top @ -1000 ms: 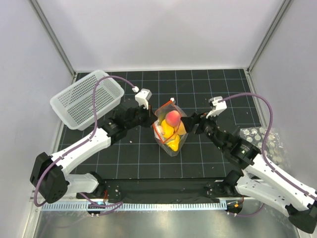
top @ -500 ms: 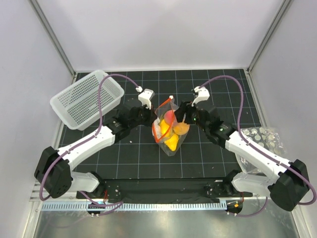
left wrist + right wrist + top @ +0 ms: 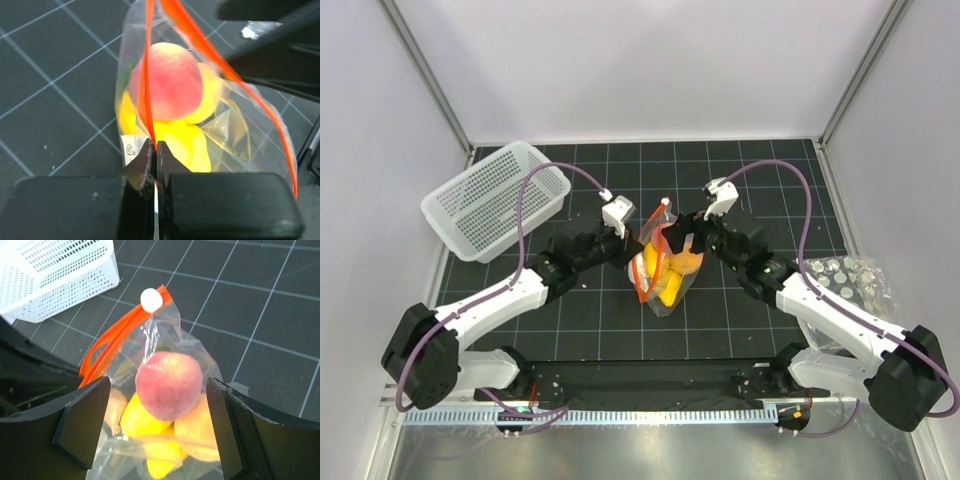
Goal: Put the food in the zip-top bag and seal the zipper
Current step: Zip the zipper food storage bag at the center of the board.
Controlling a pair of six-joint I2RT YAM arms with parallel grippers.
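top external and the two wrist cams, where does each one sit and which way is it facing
Top external: above and behind the arms, looking down at the table; both arms show, bases at bottom.
Left wrist: on the left arm, looking along the left claw, shut on the zipper of the zip-top bag.
Right wrist: on the right arm, looking down past the open right claw onto the bag.
Shared: both wrist views show the peach inside the bag.

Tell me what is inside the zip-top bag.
Inside the zip-top bag, a pink-red peach sits on top, with yellow pieces beneath it. Anything lower down is covered by these fruits, so I cannot tell what else is there.
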